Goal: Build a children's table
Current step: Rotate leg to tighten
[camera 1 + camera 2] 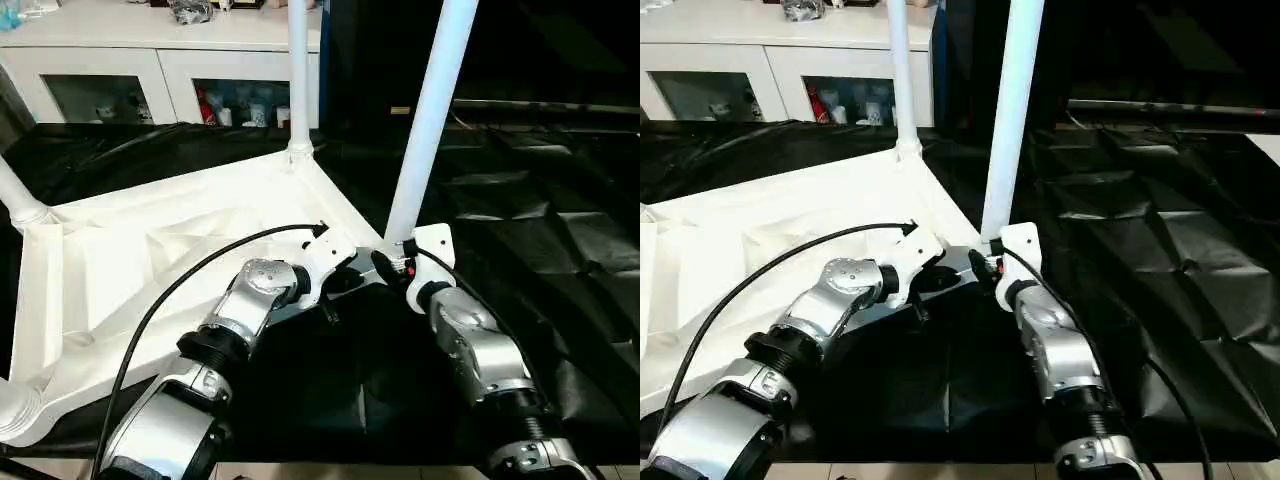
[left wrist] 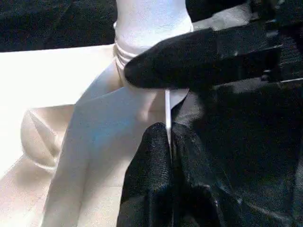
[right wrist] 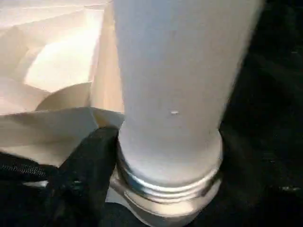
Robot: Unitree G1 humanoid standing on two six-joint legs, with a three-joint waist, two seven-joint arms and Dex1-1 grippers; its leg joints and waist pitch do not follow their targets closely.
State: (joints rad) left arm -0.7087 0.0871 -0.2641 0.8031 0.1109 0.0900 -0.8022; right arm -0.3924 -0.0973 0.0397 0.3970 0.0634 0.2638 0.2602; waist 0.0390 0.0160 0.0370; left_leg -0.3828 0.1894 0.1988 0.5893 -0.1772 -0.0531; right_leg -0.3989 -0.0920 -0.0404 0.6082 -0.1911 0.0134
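The children's table lies upside down on a black sheet, its white top ribbed side up. At the near right corner a white leg stands upright in its socket. My right gripper is at this leg's base, where the leg meets its threaded collar. My left gripper reaches to the same corner. In the left wrist view it is shut on the thin white rim of the top, just below the socket.
Three more legs are upright in their sockets: far corner, left corner, near left. A white cabinet with glass fronts stands behind. Crinkled black sheet spreads to the right. A black cable arcs over my left forearm.
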